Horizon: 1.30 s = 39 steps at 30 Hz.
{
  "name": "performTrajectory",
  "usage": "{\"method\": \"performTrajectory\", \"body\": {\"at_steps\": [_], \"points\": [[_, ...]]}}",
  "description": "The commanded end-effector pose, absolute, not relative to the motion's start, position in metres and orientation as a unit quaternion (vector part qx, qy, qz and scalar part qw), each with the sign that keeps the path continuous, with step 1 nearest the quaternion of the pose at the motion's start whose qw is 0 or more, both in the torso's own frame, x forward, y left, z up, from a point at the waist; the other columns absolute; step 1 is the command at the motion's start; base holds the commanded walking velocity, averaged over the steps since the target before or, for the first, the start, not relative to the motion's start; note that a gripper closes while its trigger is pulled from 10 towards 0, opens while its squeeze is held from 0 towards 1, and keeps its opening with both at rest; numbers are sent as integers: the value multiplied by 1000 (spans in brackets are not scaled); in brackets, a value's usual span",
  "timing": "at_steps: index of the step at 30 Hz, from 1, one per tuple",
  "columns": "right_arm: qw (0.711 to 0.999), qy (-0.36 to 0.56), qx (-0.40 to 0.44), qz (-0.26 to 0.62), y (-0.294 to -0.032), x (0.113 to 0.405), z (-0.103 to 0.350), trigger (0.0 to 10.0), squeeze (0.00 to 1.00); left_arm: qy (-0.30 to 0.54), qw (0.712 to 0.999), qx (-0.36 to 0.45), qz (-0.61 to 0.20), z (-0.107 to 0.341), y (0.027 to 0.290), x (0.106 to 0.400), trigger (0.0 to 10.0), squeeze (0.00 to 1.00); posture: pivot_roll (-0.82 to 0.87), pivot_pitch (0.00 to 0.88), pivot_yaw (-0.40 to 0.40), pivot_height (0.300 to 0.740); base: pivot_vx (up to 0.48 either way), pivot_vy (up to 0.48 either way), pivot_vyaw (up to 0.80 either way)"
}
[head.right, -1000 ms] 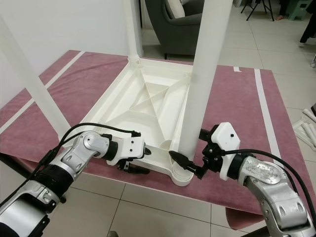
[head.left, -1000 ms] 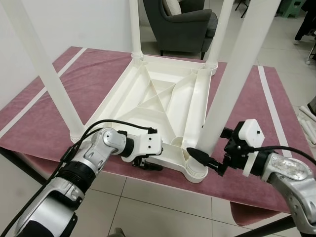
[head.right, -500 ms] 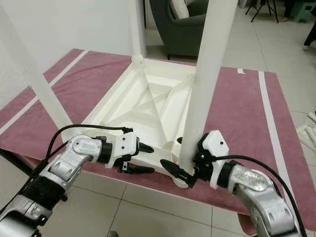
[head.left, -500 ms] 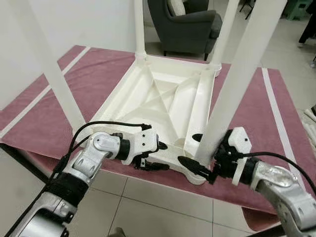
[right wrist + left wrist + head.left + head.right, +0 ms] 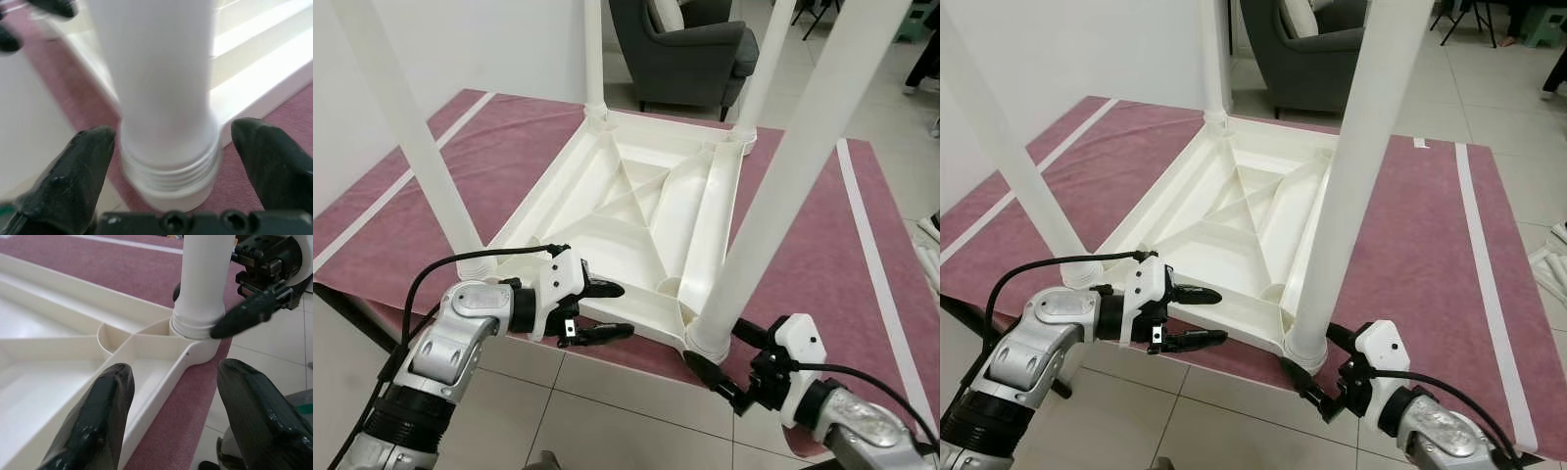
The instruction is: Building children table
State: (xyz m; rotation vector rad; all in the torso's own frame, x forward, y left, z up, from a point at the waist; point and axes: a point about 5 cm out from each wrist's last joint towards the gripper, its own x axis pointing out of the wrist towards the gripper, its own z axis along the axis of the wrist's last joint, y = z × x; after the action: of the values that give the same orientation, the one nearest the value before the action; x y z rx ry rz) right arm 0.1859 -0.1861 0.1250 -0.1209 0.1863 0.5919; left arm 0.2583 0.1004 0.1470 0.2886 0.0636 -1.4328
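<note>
Lying upside down on a dark red cloth (image 5: 803, 225) is the white children table (image 5: 636, 211), with its four legs pointing up. The cloth is spread over the tabletop (image 5: 960, 305) under it.

The near right leg (image 5: 773, 196) stands in its round socket (image 5: 710, 338) at the corner nearest the robot. Screw threads can be seen at the bottom of this leg in the right wrist view, so the leg is judged to be not yet fully turned in. The step in hand looks like the fixing of this last leg.

The right end effector (image 5: 724, 367) is held low at the foot of that leg, just off the edge of the cloth. Its two black fingers (image 5: 73, 176) are spread wide, one on each side of the leg, and nothing is gripped.

The left end effector (image 5: 597, 311) is held at the near edge of the children table. Its fingers (image 5: 98, 421) are also spread wide, with the rim between them, and nothing is squeezed.

For the next move, the right end effector would likely be drawn back from the leg with its fingers open. The rim may need to be held so the children table is not slid off the cloth.
</note>
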Motion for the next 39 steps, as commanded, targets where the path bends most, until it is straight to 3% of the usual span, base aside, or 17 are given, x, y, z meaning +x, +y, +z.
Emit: {"method": "performTrajectory", "body": {"at_steps": [1,6,11,13,14,16,22,25,27,29,30,33,35,37,39], "points": [[960,83,-61,262,-184,188,123,10000,0,29,834,132,-534,143,108,269,10000,0,16,0,45,740,0,0,0],[951,89,-40,293,-163,177,118,10000,0,41,871,116,-476,135,111,267,10000,0,19,0,34,740,0,0,0],[944,106,-35,312,-163,164,115,10000,0,47,901,94,-422,134,116,272,10000,0,19,0,15,740,0,0,0],[957,122,-36,260,-189,158,111,10000,0,54,926,71,-367,133,121,279,10000,0,15,0,0,740,0,0,0],[957,122,-36,260,-189,158,111,10000,0,54,926,71,-367,133,121,279,10000,0,15,0,0,740,0,0,0],[972,129,-33,196,-214,157,105,10000,0,52,933,73,-349,132,122,280,10000,0,12,0,-6,740,0,0,0],[980,107,-34,167,-213,169,105,10000,0,36,935,87,-341,134,119,281,10000,0,5,0,1,740,0,0,0],[974,81,-18,211,-186,182,111,10000,0,21,918,127,-376,136,114,278,10000,0,13,0,9,740,0,0,0],[974,81,-18,211,-186,182,111,10000,0,21,918,127,-376,136,114,278,10000,0,13,0,9,740,0,0,0],[971,68,-17,229,-172,189,114,10000,0,28,885,162,-435,136,112,269,10000,0,19,0,14,740,0,0,0],[971,68,-17,229,-172,189,114,10000,0,28,885,162,-435,136,112,269,10000,0,19,0,14,740,0,0,0],[981,39,-38,188,-178,206,120,10000,0,52,826,183,-530,146,117,261,10000,0,26,0,18,740,0,0,0],[981,39,-38,188,-178,206,120,10000,0,52,826,183,-530,146,117,261,10000,0,26,0,18,740,0,0,0],[986,18,-52,156,-185,221,124,10000,0,60,796,196,-569,152,119,260,10000,0,22,0,38,740,0,0,0],[989,9,-64,133,-190,232,126,10000,0,66,784,202,-583,153,121,260,10000,0,15,0,48,740,0,0,0]]}}
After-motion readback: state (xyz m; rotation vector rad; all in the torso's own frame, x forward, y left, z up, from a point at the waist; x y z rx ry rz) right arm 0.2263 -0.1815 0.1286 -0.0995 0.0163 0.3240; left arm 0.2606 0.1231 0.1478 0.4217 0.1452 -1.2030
